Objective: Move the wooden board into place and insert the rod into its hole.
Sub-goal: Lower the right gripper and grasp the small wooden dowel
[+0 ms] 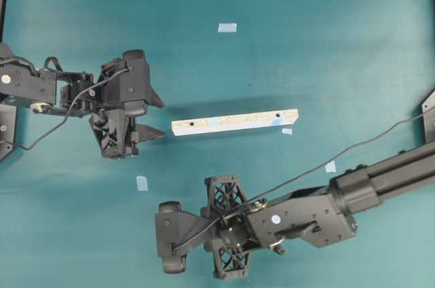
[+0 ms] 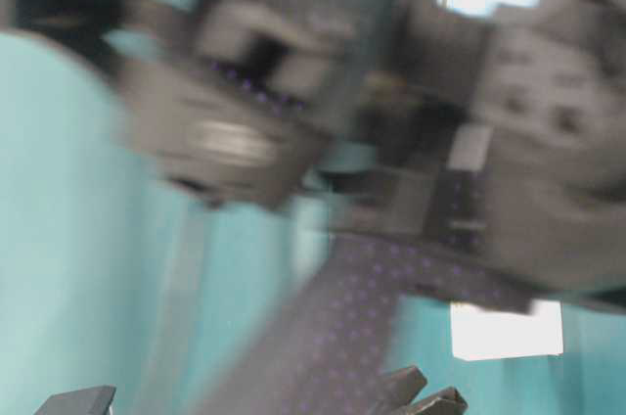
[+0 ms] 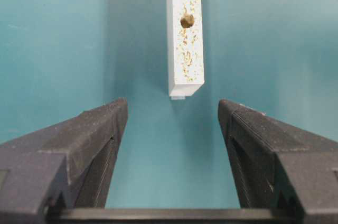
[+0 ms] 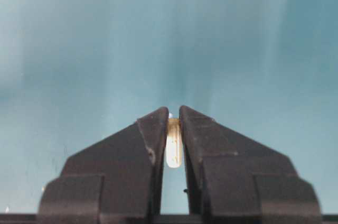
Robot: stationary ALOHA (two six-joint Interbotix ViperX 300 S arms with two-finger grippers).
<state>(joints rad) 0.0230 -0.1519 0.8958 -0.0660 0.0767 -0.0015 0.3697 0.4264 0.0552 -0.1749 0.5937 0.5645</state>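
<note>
On the teal counter (image 1: 326, 23) the board (image 1: 234, 122) lies flat, the released left end effector (image 1: 158, 118) at its nine o'clock. The right end effector (image 4: 174, 129) is clenched on what looks like the rod (image 4: 174, 150); carry it upright to a hole.

The wooden board (image 1: 235, 122) lies flat on the counter (image 1: 326, 37) near the middle, running left to right. The left gripper (image 1: 158, 117) sits just off the board's left end, apart from it, with that end lined up between its fingers (image 3: 90, 145) in the left wrist view. The right gripper (image 1: 166, 236) is down at the near side, below the left half of the board, well apart from it. Between its fingers (image 4: 153, 134) stands the rod (image 4: 174, 149), pinched upright. Four tape squares lie around: one (image 1: 227, 28) beyond the board, one (image 1: 287, 131) just under its right end, one (image 1: 330, 166) further right, one (image 1: 142, 183) between the two grippers.
</note>
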